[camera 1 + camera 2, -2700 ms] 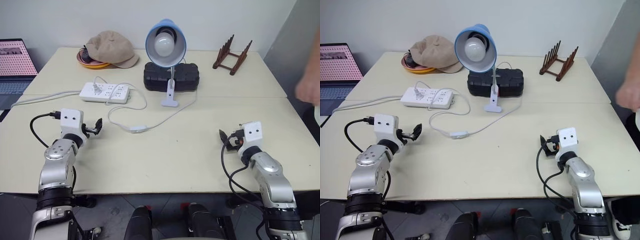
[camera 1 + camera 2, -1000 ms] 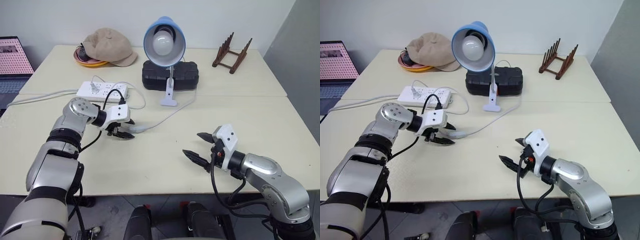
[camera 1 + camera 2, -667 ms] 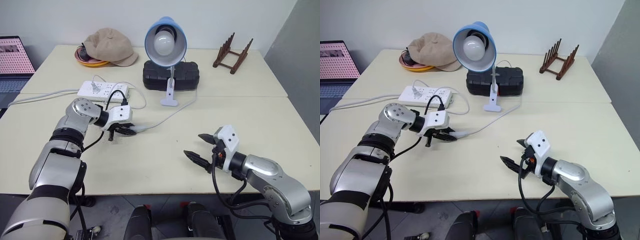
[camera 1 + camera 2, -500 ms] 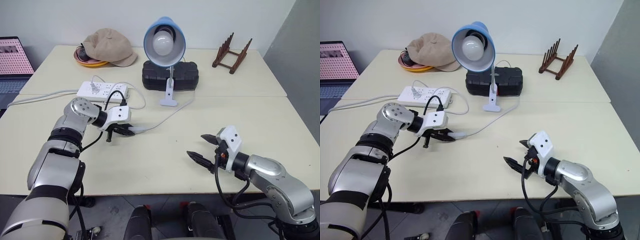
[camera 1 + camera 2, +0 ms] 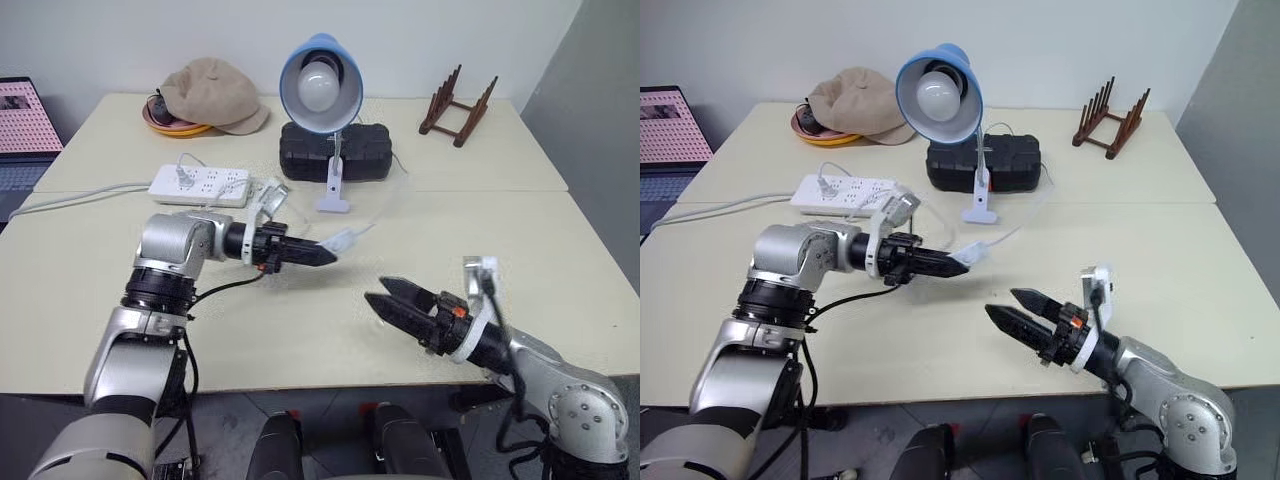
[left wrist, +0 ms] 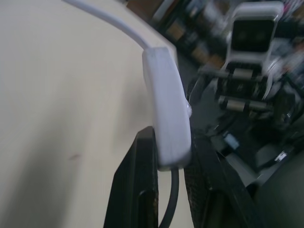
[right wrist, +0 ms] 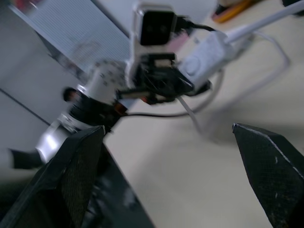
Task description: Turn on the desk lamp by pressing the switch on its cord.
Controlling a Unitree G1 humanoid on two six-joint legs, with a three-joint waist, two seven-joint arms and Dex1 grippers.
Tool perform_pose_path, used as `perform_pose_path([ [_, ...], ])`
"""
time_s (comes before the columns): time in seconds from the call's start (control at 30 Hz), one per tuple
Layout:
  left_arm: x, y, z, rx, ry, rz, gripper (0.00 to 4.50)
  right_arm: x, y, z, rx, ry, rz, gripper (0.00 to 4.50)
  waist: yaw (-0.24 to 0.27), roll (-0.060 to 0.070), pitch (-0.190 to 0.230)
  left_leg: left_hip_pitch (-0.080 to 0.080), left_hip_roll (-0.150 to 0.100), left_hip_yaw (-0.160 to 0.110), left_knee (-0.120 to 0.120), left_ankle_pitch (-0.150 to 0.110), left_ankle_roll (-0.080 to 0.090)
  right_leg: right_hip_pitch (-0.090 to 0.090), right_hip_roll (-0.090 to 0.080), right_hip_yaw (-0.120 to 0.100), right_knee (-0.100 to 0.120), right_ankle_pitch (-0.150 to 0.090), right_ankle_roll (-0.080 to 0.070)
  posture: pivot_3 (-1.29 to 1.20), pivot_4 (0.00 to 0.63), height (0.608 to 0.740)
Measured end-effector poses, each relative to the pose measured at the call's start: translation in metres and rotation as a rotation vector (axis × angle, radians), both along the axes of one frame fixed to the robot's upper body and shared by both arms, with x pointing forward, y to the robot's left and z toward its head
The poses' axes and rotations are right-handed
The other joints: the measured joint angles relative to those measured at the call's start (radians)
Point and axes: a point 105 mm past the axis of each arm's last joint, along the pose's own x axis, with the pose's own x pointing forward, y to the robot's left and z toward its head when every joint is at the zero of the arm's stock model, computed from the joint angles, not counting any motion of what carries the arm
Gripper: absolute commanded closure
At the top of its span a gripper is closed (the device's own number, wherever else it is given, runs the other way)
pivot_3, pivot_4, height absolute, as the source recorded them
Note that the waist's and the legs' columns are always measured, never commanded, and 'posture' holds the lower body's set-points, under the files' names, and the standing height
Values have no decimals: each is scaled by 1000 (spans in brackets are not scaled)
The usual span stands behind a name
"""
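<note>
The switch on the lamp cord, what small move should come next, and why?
Probably bring the open right end effector up to the switch and press its rocker. The left end effector is shut on the switch and holds it above the table, facing the right one, and the desk lamp looks unlit. Which face carries the rocker I cannot tell.

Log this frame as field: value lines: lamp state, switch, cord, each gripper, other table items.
desk lamp: unlit, clipped upright at the back of the table
switch: lifted off the table, pinched at one end
cord: runs from the lamp's base to the switch
left gripper: shut on switch
right gripper: open, holds nothing, aimed toward the switch
other: power strip, black case, cap, wooden rack
</note>
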Motion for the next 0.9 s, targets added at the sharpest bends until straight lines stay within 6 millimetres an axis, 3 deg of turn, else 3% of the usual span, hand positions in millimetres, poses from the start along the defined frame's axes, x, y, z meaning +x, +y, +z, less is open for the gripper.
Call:
perform_pose_path([
  [0.1,-14,-5,10,-41,52,-12,4102,5,-3,8,57,37,-14,0,-4,0,0,6,0,0,0,1,2,2,1,1,3,-3,-7,0,150,740],
  [0.27,-34,-8,-1,-38,132,-27,4102,8,4,14,80,64,16,0,-8,0,0,5,0,0,0,2,3,1,2,1,3,-2,-8,0,150,740],
  [0.73,-44,-9,2,-64,149,-32,4102,8,18,12,36,88,111,0,-2,0,0,4,0,1,-2,2,3,0,1,2,2,-3,-8,0,150,740],
  [0.9,-45,-8,1,-65,150,-28,4102,11,20,14,44,84,118,981,-2,0,0,4,0,1,-2,2,3,0,1,2,1,-3,-9,0,150,740],
])
